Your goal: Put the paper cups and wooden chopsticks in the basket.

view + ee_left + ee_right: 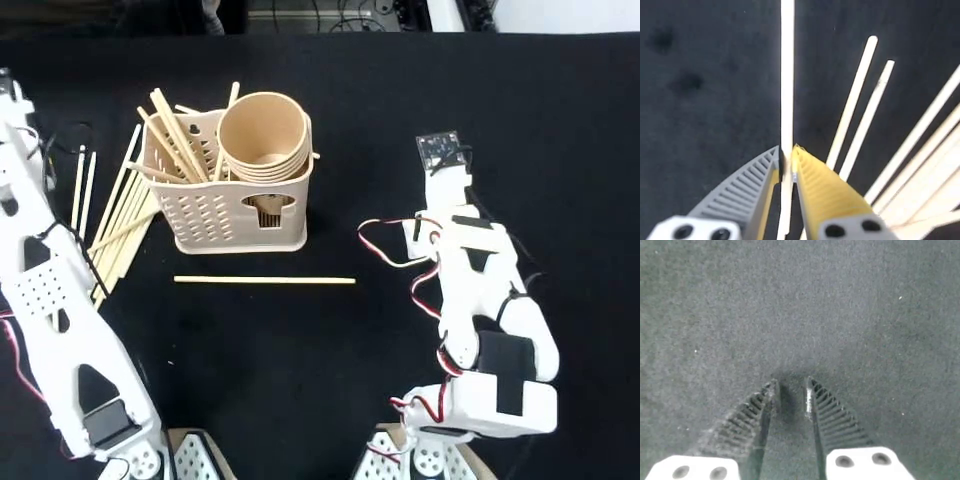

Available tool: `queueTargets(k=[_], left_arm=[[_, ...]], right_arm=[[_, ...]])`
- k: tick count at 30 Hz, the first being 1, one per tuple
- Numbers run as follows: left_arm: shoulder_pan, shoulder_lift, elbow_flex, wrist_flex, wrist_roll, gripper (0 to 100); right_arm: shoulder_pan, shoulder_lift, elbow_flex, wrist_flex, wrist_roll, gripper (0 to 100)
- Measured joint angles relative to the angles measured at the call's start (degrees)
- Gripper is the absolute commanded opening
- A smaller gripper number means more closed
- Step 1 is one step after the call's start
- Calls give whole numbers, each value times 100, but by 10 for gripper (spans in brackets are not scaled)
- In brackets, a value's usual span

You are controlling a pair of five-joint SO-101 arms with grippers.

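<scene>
A black cloth covers the counter [560, 130], and cables [350, 15] lie beyond its far edge.

In the high view the basket [240, 215] stands left of centre. A stack of paper cups [262, 135] sits upright in its right part, and several chopsticks [175, 135] lean in its left part. A loose sheaf [118, 225] of chopsticks lies just beside the basket's left side, with a pair [82, 185] farther left. A single chopstick [265, 280] lies flat just in front of the basket. The right arm [480, 290] stands well to the basket's right.

The left wrist view gives the grip up close. The left hand [787, 152] is clamped on a held chopstick [786, 75], with its grey and yellow fingers pressed to either side. Neighbouring sticks [855, 105] lie on the cloth beside it.

In the right wrist view the right hand [790, 387] is low over the cloth. Its fingers are a little apart, with just cloth between them.
</scene>
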Motion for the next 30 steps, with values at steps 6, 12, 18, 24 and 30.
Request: queueTargets(k=[6, 12, 18, 24, 30], left_arm=[[-44, -1073, 229, 44, 695, 27], [-132, -3077, 2312, 44, 1213, 29], [290, -5820, 5644, -404, 1143, 29], [976, -8730, 8545, -1873, 1134, 29], [1820, -11947, 11534, -4264, 1125, 29]], right_arm=[[0, 0, 0, 0, 0, 92], [0, 0, 0, 0, 0, 92], [0, 0, 0, 0, 0, 92], [0, 0, 0, 0, 0, 92], [0, 0, 0, 0, 0, 92]])
